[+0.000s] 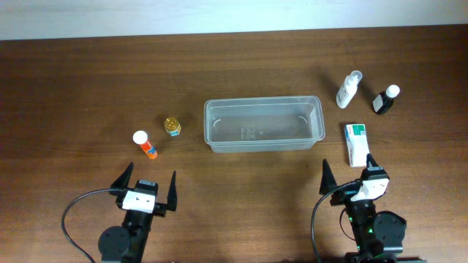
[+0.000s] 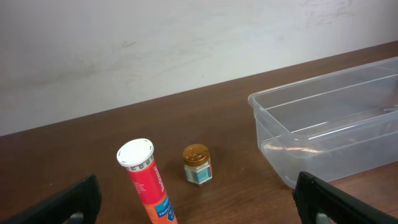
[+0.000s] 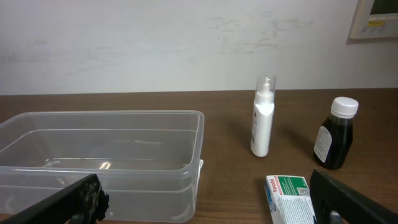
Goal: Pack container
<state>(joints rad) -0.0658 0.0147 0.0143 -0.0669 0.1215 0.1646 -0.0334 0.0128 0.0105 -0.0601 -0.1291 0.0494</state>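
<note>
The empty container [image 1: 263, 101] sits centred on the table [image 1: 73, 80], long axis left to right, ahead of and between the left end effector [image 1: 152, 173] and the right end effector [image 1: 347, 164], both spread wide, holding nothing, the right one nearer.

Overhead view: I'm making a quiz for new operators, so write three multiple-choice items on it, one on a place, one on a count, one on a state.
1. Where is the green-and-white box?
A) right of the container, near the right gripper
B) inside it
C) at the table's left edge

2. How many small items lie outside the container?
A) three
B) five
C) seven

3. What state is the container in?
A) lidded
B) full of bottles
C) open and empty

Answers:
A, the box lies on the table off the container's right end.
B, orange tube, gold-lidded jar, white spray bottle, dark bottle and the box.
C, its bare floor shows and no lid is on it.
</note>
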